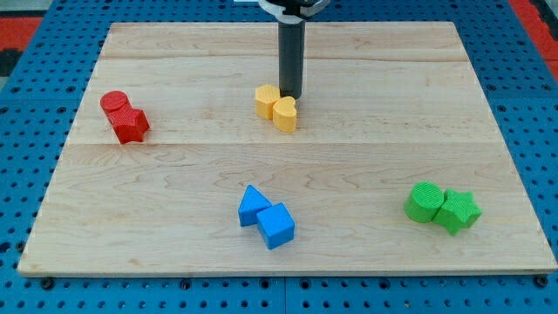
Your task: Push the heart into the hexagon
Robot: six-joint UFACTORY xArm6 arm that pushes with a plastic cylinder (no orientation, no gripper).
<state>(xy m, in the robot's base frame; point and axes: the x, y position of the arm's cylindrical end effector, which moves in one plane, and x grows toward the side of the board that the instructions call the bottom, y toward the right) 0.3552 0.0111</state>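
1. A pale wooden board (288, 166) lies on a blue pegboard surface (26, 131) and fills most of the view.
2. A straight dark rod (290, 57) comes down from the view's top, just right of centre. The arm has no gripper, so there are no jaws to be spread or pressed together.
3. The tip (290, 95) rests on the board directly behind two yellow blocks, toward the view's top from them.
4. The yellow heart (285, 113) sits just below the tip, at or nearly at contact with it.
5. The yellow hexagon (267, 100) touches the heart on the heart's left and lies just left of the tip.
6. A red cylinder (114, 103) and a red star (132, 125) touch each other at the view's left.
7. A blue triangle (253, 206) and a blue cube (277, 225) touch near the view's bottom centre.
8. A green cylinder (425, 202) and a green star (458, 211) touch at the view's lower right.
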